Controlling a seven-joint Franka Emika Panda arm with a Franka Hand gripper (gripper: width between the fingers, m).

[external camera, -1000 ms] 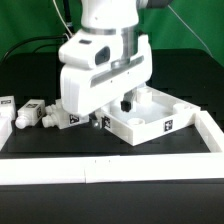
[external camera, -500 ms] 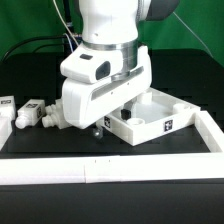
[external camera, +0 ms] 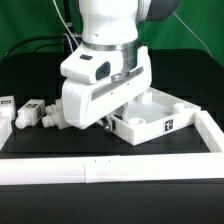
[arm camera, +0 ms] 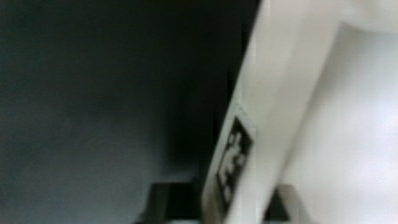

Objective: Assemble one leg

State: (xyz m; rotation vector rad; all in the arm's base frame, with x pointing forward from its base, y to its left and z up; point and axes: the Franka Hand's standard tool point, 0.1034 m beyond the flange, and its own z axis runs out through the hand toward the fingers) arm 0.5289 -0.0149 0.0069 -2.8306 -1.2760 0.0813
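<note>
My gripper (external camera: 104, 124) is down at the near left corner of the white panel (external camera: 160, 112), a wide tray-like piece with round corner sockets. In the wrist view the gripper (arm camera: 231, 205) straddles the panel's tagged wall (arm camera: 267, 110), with a dark finger (arm camera: 175, 203) pressed against each side. Four small white tagged legs lie to the exterior view's left: one (external camera: 29, 113), two side by side closest to the hand, and a fourth (external camera: 5, 107) at the edge. None is held. My hand hides the panel's left part.
A raised white frame (external camera: 110, 171) borders the black mat along the front and the right side (external camera: 212, 130). Black cables hang behind the arm at the back left.
The hand has come down onto the panel's near left corner. Since half a second ago it has barely moved. Panel and legs stay put.
</note>
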